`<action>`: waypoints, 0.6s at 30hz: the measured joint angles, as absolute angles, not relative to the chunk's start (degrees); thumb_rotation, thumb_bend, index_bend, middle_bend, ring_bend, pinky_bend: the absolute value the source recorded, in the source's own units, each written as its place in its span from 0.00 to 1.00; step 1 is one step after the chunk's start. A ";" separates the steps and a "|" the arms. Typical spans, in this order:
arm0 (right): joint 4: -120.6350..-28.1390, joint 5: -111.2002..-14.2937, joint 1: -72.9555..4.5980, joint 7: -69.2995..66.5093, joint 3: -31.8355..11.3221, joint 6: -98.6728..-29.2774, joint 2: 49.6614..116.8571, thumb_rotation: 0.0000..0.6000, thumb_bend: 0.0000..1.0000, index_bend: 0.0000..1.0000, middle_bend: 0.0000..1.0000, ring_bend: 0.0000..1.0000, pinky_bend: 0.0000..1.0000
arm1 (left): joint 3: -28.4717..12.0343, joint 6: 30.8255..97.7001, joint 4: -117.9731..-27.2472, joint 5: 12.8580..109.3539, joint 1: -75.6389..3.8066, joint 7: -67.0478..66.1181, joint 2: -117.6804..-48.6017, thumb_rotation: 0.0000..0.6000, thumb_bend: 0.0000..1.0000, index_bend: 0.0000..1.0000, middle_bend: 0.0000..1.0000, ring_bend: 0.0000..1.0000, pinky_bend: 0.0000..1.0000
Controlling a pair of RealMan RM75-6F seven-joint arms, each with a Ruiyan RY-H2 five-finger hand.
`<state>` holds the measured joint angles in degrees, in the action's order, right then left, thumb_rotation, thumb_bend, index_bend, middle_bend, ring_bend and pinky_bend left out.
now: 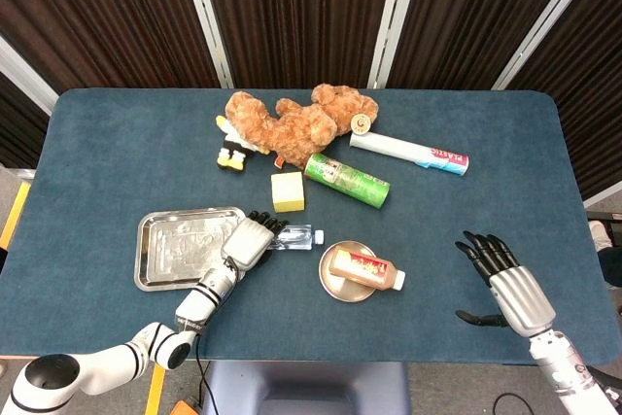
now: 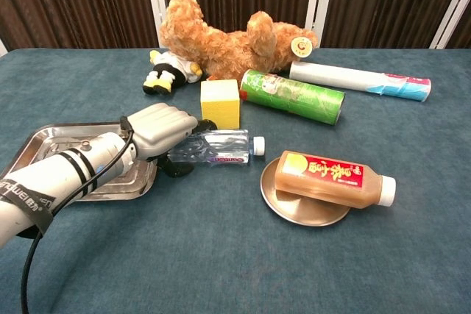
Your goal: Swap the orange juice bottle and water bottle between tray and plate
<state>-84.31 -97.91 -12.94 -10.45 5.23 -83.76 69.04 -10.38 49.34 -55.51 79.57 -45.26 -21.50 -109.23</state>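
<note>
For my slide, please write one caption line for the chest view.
Left hand grips the water bottle beside the tray; orange juice bottle lies on the plate.

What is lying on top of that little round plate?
The orange juice bottle lies on its side across the round plate, cap overhanging the rim. The plate's middle is hidden beneath it.
</note>
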 measured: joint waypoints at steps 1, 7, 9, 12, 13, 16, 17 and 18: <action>-84.29 -97.92 -12.95 -10.26 5.18 -83.59 69.14 1.00 0.14 0.00 0.01 0.00 0.00 | -10.34 49.56 -55.37 79.62 -45.29 -21.01 -109.31 1.00 0.40 0.49 0.58 0.44 0.46; -84.16 -97.87 -12.93 -10.02 4.86 -83.01 69.46 1.00 0.14 0.00 0.01 0.00 0.00 | -9.71 51.62 -54.33 80.34 -45.36 -17.38 -109.56 1.00 0.48 0.62 0.72 0.56 0.53; -84.10 -98.03 -12.88 -9.94 4.85 -82.98 69.53 1.00 0.14 0.00 0.01 0.00 0.00 | -9.69 52.62 -54.09 80.50 -45.24 -16.50 -109.66 1.00 0.51 0.67 0.76 0.60 0.57; -84.06 -98.15 -12.86 -9.82 4.87 -82.72 69.65 1.00 0.14 0.00 0.01 0.00 0.00 | -9.56 54.66 -53.70 81.09 -44.96 -14.71 -109.68 1.00 0.53 0.69 0.79 0.62 0.59; -84.05 -98.17 -12.86 -9.79 4.86 -82.58 69.70 1.00 0.14 0.00 0.01 0.00 0.00 | -9.50 55.23 -53.67 81.30 -44.87 -14.14 -109.58 1.00 0.53 0.69 0.79 0.63 0.60; -84.09 -98.31 -12.81 -9.61 4.85 -82.48 69.77 1.00 0.14 0.00 0.01 0.00 0.00 | -9.35 56.88 -54.05 81.91 -44.51 -12.59 -108.70 1.00 0.55 0.70 0.80 0.64 0.61; -84.11 -98.35 -12.79 -9.55 4.85 -82.46 69.79 1.00 0.14 0.00 0.01 0.00 0.00 | -9.30 57.39 -54.44 82.08 -44.34 -12.04 -108.18 1.00 0.55 0.70 0.80 0.64 0.61; -84.14 -98.40 -12.76 -9.53 4.86 -82.45 69.80 1.00 0.14 0.00 0.01 0.00 0.00 | -9.26 57.77 -54.82 82.20 -44.20 -11.62 -107.75 1.00 0.55 0.70 0.81 0.64 0.62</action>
